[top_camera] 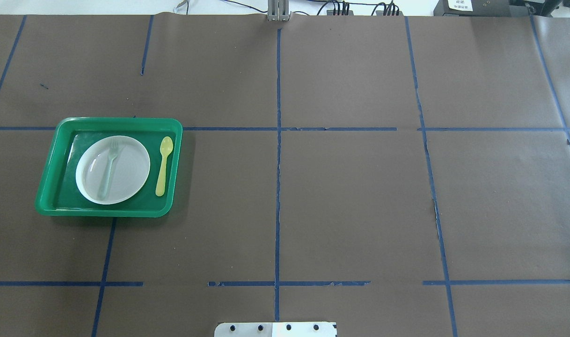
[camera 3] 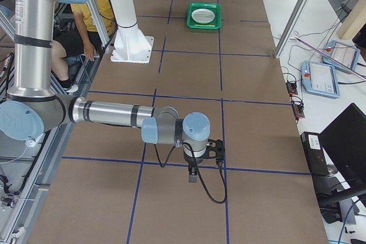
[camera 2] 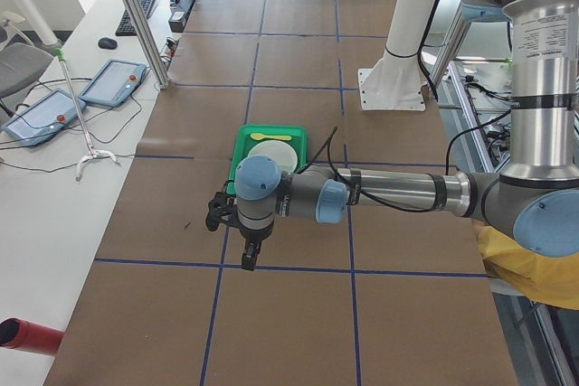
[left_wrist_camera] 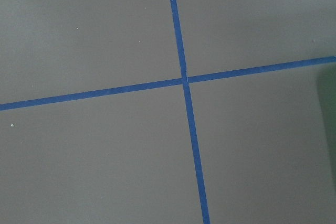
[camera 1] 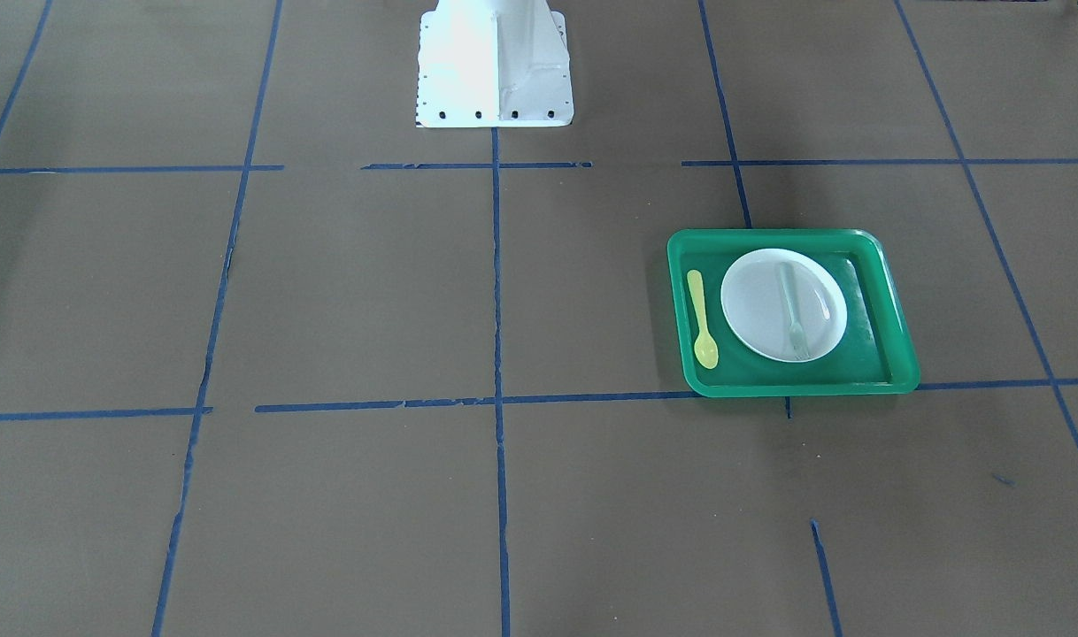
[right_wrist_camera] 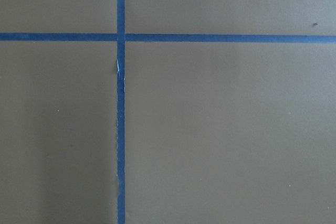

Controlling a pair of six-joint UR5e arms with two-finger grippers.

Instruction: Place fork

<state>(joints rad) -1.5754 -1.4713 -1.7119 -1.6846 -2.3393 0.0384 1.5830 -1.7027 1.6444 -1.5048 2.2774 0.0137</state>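
The translucent fork (top_camera: pixel 108 169) lies lengthwise on the white plate (top_camera: pixel 134 164) in the green tray (top_camera: pixel 116 120), so the nearer left gripper (camera 2: pixel 246 258), whose state, like that of the right gripper (camera 3: pixel 193 175), cannot be told, should probably pinch the slim handle crosswise, clear of the yellow spoon (top_camera: pixel 163 164).

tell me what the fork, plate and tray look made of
Fork: probably thin plastic, pale and translucent; the plate shows through it.
Plate: likely plastic or melamine, whitish, smooth, with a soft glare streak.
Tray: moulded green plastic, glossy, with light glinting on its floor and rounded rim.
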